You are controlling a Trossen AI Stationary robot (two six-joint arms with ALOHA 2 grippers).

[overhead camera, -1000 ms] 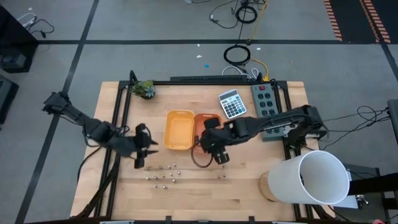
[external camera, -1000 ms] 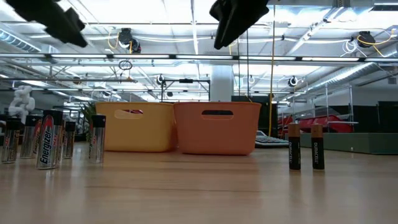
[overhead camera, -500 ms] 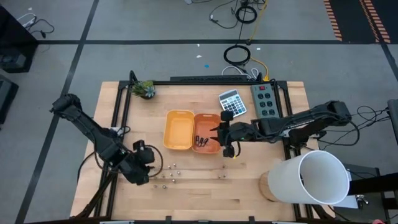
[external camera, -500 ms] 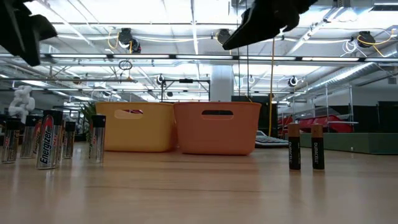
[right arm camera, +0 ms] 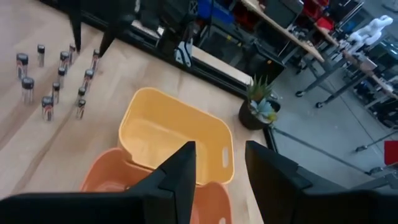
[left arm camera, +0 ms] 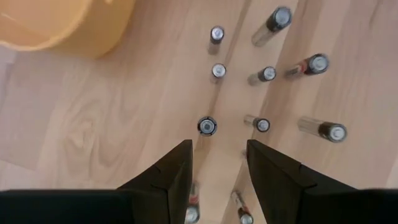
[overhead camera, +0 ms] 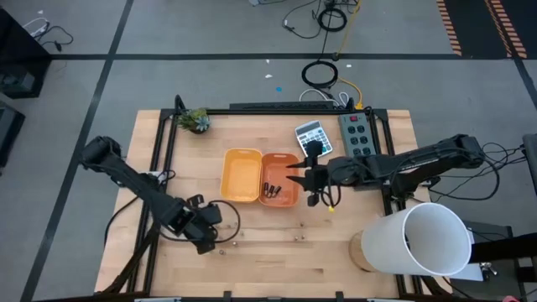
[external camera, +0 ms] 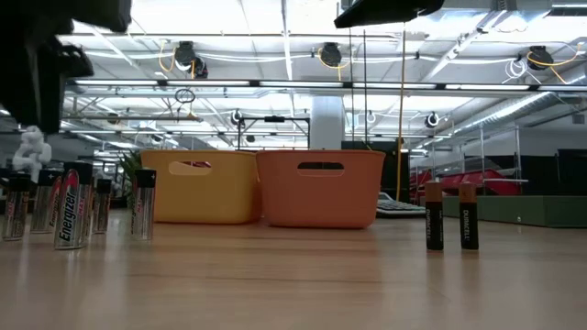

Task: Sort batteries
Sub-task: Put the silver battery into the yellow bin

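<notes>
Batteries (left arm camera: 207, 126) stand upright in a loose cluster on the counter (overhead camera: 277, 252), at about 7 o'clock from the yellow tray (overhead camera: 240, 175). My left jaws (left arm camera: 216, 163) hang straight above them, open and empty, with one silvery cell just ahead of the gap. To take it cleanly I should centre the gap on that cell alone, drop straight down, and close only when neither finger brushes a neighbour, since these tall thin cells look easy to topple. My right jaws (right arm camera: 217, 163) wait above the orange tray (overhead camera: 279, 179), open and empty; a few dark cells already lie in that tray. Two dark cells (external camera: 449, 215) stand apart at the counter's 5 o'clock side.
</notes>
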